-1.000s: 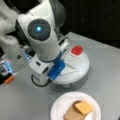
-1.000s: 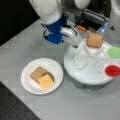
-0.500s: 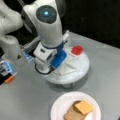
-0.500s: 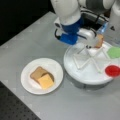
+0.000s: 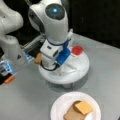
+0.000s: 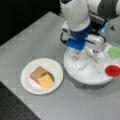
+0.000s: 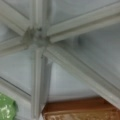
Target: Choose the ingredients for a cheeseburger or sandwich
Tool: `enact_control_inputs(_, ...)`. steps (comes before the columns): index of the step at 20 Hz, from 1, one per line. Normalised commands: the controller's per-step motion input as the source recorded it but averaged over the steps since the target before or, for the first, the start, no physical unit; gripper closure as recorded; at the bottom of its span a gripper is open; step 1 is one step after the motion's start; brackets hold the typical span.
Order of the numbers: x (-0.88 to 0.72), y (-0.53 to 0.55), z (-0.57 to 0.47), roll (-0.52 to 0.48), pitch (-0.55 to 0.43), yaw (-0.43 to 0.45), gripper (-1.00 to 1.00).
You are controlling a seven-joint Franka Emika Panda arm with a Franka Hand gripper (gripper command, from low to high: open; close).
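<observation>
- Gripper [image 5: 53, 65] low over the divided tray [image 5: 82, 71], in the centre of a front view; same gripper [image 6: 86, 51] in the upper right of a front view, over the tray's [image 6: 82, 75] left half.
- Blue block on the wrist and a white camera housing hiding the fingertips in both front views; cannot tell whether the jaws are spread or pressed together.
- No fingers visible in the wrist view, only the tray's white ribs [image 7: 37, 37] meeting at a hub in the upper left of the frame.
- Bread square [image 7: 80, 110] along the bottom edge of the wrist view, in the compartment just below the hub; nearest ingredient to the gripper.
- Same bread square [image 5: 38, 58] peeking out at the tray's left edge in a front view, just beside the gripper body.
- Green leaf [image 7: 7, 107] in the lower left corner of the wrist view, in a neighbouring compartment; also at the right edge [image 6: 114, 52] of a front view.
- Red disc [image 5: 77, 50] on the tray's far rim, right of the arm; in a front view at the right edge [image 6: 112, 70], below the leaf.
- White plate [image 5: 60, 107] at the bottom of a front view, apart from the tray; at the lower left [image 6: 27, 75] in a front view.
- On the plate: a bread square [image 6: 38, 73], a dark patty [image 6: 50, 75] partly showing on it, and a cheese square [image 6: 46, 81] lying on top.
- Same stack in a front view, cheese square [image 5: 83, 107] uppermost over the bread [image 5: 72, 115].
- No second bread piece on the stack yet.
</observation>
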Motion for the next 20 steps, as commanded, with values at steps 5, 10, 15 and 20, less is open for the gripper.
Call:
enact_control_inputs(5,-0.12,0.18,-0.13,-0.143,-0.14,0.002,-1.0)
enact_control_inputs(10,-0.18,0.32,-0.13,-0.147,-0.119,-0.06,-1.0)
enact_control_inputs(15,-0.19,0.23,-0.13,-0.119,-0.149,-0.054,-1.0)
enact_control_inputs(20,-0.18,0.07,-0.1,-0.09,-0.178,-0.033,-1.0)
